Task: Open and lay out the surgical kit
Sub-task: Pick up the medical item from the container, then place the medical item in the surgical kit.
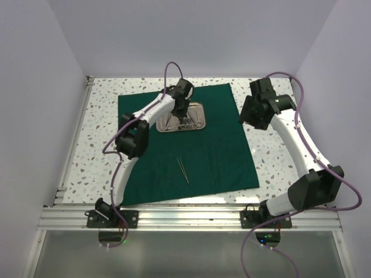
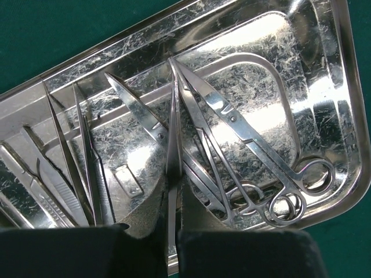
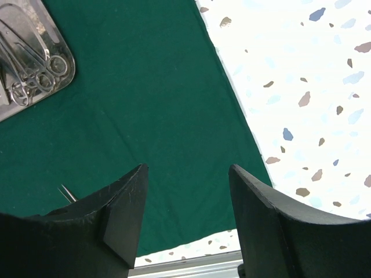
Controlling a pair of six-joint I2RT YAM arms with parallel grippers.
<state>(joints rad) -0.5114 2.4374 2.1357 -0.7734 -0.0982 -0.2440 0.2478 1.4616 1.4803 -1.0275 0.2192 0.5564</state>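
Left arm stretches forward, left claw [image 2: 172,200] pointing down, clenched on a slim instrument [image 2: 173,139] in the steel tray [image 2: 327,87] beneath it. Right claw [image 3: 188,194] hangs released, green cloth [image 3: 145,104] below.

Overall light: bright, even, diffuse, from above.
Shadows: faint and soft-edged on the green cloth [image 1: 191,139].
Glare: hard white patches across the steel tray [image 2: 324,87], left wrist view.
Overexposure: table [image 3: 301,69] washed out at right, right wrist view.
Focus: jaws dark and soft along the near edge of both wrist views; overhead view sharp.
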